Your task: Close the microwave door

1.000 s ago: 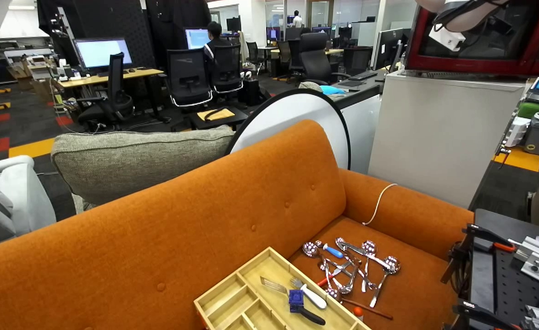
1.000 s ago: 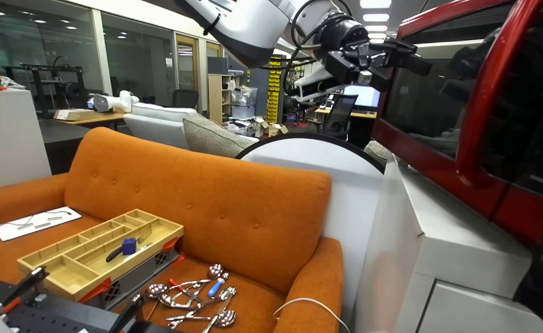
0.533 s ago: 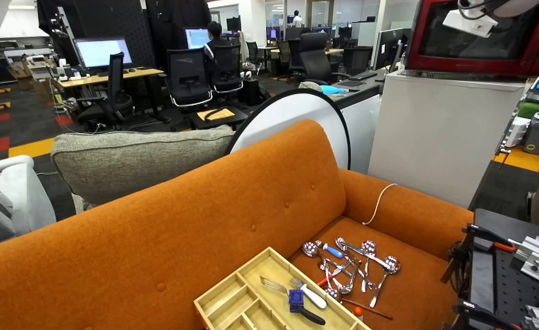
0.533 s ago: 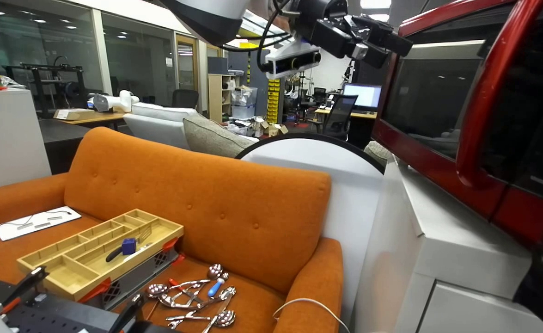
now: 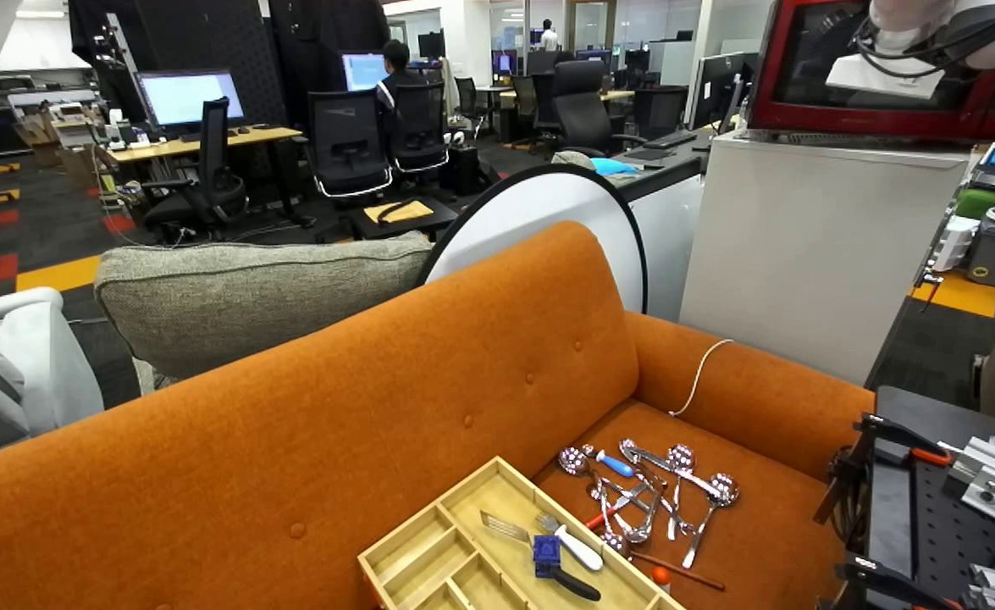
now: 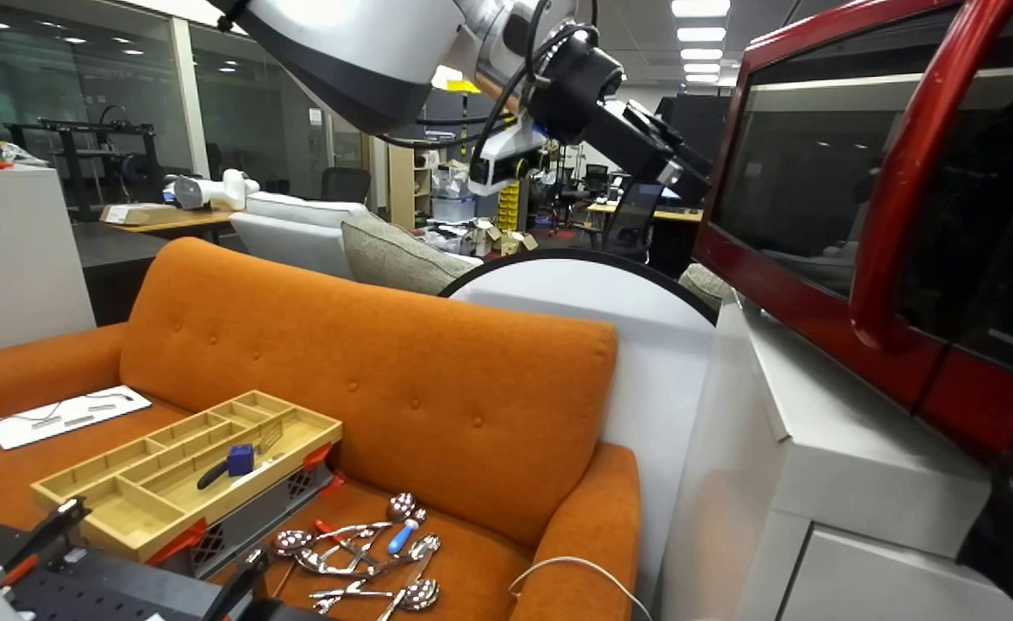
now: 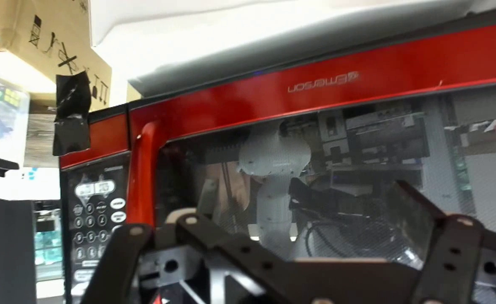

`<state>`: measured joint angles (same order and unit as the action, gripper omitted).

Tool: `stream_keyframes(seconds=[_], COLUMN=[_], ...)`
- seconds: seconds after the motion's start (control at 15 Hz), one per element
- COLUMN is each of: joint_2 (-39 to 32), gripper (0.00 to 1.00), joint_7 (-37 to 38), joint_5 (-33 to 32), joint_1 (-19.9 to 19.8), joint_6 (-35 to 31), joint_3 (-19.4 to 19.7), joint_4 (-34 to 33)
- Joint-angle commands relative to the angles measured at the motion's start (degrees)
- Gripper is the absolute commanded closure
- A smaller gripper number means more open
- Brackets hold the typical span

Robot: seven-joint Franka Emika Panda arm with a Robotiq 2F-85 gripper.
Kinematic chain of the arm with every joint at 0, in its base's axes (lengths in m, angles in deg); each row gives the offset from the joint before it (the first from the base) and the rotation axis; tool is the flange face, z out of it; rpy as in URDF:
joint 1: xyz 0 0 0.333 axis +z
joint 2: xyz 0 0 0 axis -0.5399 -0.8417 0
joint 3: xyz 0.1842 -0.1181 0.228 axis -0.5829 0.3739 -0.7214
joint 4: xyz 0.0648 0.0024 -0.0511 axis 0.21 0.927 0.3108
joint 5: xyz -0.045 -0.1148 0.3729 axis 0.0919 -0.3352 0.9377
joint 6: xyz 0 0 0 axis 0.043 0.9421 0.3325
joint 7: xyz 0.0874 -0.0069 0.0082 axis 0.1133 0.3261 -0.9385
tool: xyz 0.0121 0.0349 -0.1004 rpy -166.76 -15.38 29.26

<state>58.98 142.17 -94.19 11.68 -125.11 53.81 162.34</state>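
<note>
The red microwave [image 6: 989, 397] stands on the white cabinet in both exterior views [image 5: 870, 125]. Its door [image 6: 808, 185], a red frame around dark glass, lies flush with the control panel. A red curved handle [image 6: 907, 198] runs along the door's panel-side edge. In the wrist view the door [image 7: 248, 99] fills the middle, upside down, with the handle [image 7: 142, 181] at left. My gripper [image 7: 307, 194] is open and empty, facing the glass, which reflects the arm. In an exterior view the gripper [image 6: 687, 168] is tilted downward beside the door's far edge; contact cannot be told.
The white cabinet [image 6: 868, 448] carries the microwave. An orange couch [image 6: 368, 328] holds a wooden tray [image 6: 140, 526] and several metal utensils [image 6: 359, 552]. A round white panel [image 6: 644, 345] stands behind the couch. A cardboard box [image 7: 62, 46] shows in the wrist view.
The gripper has drawn back from in front of the door glass and tilted downward. The arm has shifted across the microwave front toward the control panel side. The door has not visibly moved.
</note>
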Motion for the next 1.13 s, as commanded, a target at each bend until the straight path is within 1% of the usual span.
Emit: stream_keyframes(seconds=[0.0,0.27,0.4,0.47,0.6,1.07], joint_2=[-1.15,-0.92,-1.24,-1.03,-1.01,-1.01], gripper=[0.00,0.00,0.00,0.00,0.00,0.00], joint_7=[-5.49,-9.02,-9.00,-7.74,-7.86,-8.33], joint_5=[-4.42,-10.54,-15.29,-11.80,-13.67,-13.81], joint_1=[-1.49,-2.59,-2.00,-1.74,-1.75,-1.72], joint_6=[-11.86,-25.13,-30.08,-25.92,-28.06,-28.28], joint_3=[2.84,5.95,7.47,6.65,7.17,7.17], joint_4=[0.69,1.27,0.62,1.23,1.23,1.22])
